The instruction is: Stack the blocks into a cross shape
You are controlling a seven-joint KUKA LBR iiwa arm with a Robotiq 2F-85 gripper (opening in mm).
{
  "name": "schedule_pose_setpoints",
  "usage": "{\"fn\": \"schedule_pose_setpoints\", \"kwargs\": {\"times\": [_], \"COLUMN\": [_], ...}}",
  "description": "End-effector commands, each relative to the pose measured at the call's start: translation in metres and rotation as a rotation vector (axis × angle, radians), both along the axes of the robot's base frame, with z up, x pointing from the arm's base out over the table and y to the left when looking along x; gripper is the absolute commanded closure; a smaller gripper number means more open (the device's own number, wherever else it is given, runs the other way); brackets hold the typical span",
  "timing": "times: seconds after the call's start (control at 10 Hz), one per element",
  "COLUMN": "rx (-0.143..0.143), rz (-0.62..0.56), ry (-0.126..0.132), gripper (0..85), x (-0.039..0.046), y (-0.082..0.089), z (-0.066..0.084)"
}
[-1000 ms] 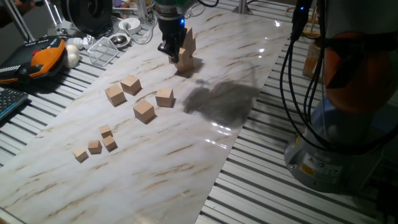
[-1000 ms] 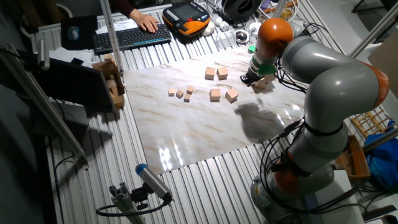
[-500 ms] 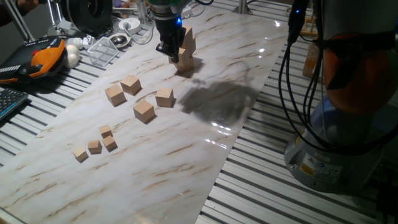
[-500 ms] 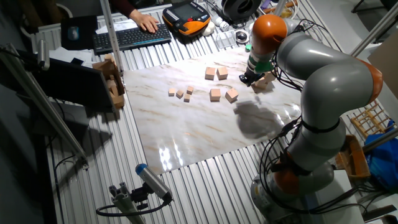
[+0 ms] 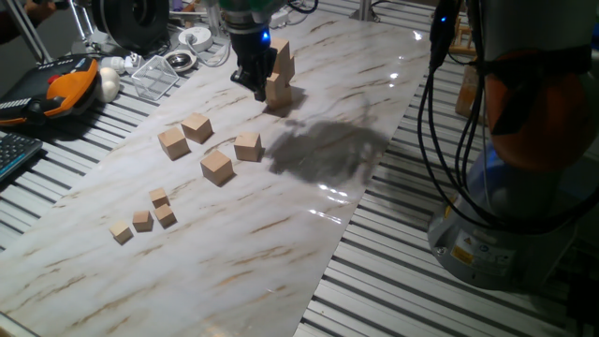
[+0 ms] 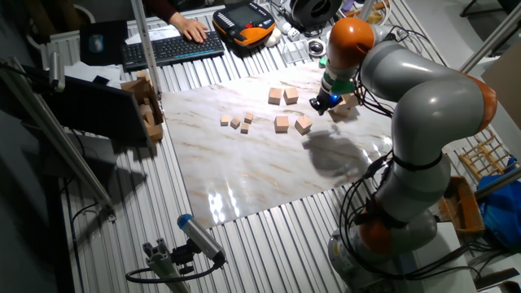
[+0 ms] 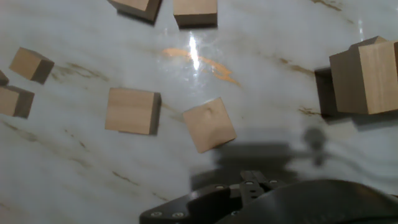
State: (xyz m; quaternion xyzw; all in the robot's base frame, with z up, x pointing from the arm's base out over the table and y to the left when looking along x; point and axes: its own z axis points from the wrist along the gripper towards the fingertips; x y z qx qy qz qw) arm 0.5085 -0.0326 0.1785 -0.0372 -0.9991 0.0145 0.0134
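A stack of tan blocks stands at the far end of the marble board, also seen as the stack and at the right edge of the hand view as the stack. Loose blocks lie mid-board: one block, a second, a third, and another. My gripper hovers just left of the stack, apart from it, closed with nothing in it. In the hand view, two blocks lie below the hand.
Much smaller tan cubes cluster near the board's near-left part. A clear plastic box, an orange pendant and cables sit off the board's far-left side. The robot base stands to the right.
My gripper has shifted slightly left, away from the stack. The stack and the loose blocks have not moved.
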Motion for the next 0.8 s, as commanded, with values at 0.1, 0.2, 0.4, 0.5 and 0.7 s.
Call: {"fn": "schedule_pose_setpoints", "kwargs": {"times": [0.1,0.2,0.4,0.5,0.7], "rx": [0.011,0.013,0.036,0.045,0.034], "rz": [0.016,0.010,0.010,0.001,-0.010], "ry": [-0.003,-0.011,-0.011,-0.011,-0.001], "gripper": [85.0,85.0,85.0,85.0,85.0], "x": [0.0008,0.0001,0.0014,0.0011,0.0013], "y": [-0.001,0.003,0.009,0.014,0.021], "z": [0.002,0.001,0.003,0.004,0.007]}}
